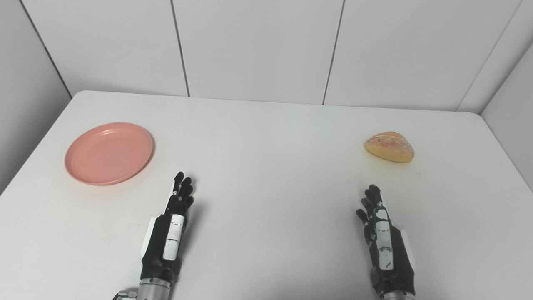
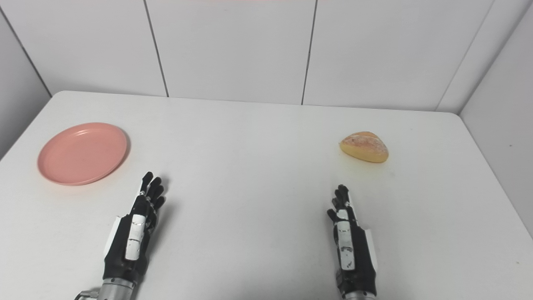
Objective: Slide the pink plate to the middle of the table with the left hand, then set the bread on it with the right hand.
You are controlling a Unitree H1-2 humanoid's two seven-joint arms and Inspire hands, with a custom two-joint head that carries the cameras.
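Left eye view — round smooth pink plate (image 1: 109, 153), crusty oval bread (image 1: 389, 146)

Left arm (image 1: 143, 291): cut off by the bottom edge behind the wrist.
Right hand (image 1: 385, 246): palm faces away, seemingly empty.

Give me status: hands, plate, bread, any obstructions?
Left hand and right hand open, holding nothing. Pink plate at table's left side, not moved; bread at right. Nothing between them.

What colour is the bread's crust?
Golden yellow with a browner, mottled top; the bread shows best in the left eye view.
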